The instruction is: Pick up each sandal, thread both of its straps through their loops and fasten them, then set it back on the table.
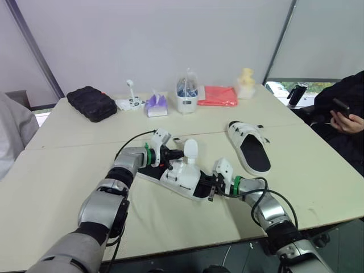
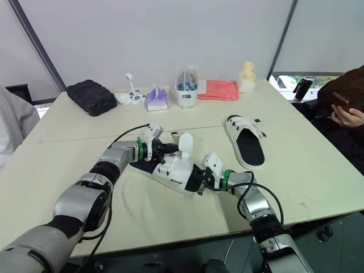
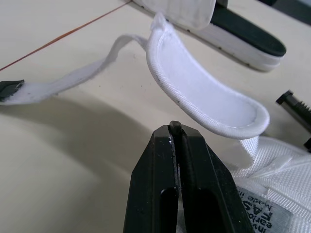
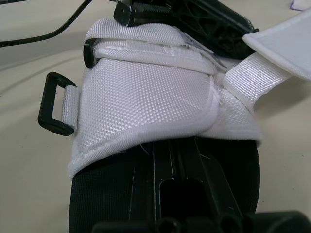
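A white sandal with a black sole (image 1: 182, 177) lies near the middle of the table (image 1: 68, 187), between my two grippers. One wide padded strap (image 1: 190, 151) stands up unfastened; in the left wrist view this strap (image 3: 204, 92) curves just beyond my fingertips. My left gripper (image 1: 173, 154) is at the sandal's far end, shut, with nothing seen between its fingers (image 3: 160, 174). My right gripper (image 1: 211, 190) is shut on the sandal's near end, its finger lying on the footbed under the white upper (image 4: 146, 92). A black loop (image 4: 54, 104) hangs free. The second sandal (image 1: 250, 147) lies to the right.
Along the back of the table stand a black pouch (image 1: 91, 102), a purple tissue pack (image 1: 156, 105), a white container (image 1: 186, 94), a red cloth (image 1: 218, 95) and a pale bottle (image 1: 245, 83). A person holding a phone (image 1: 347, 114) sits at the right; a sleeve (image 1: 11, 131) shows at the left.
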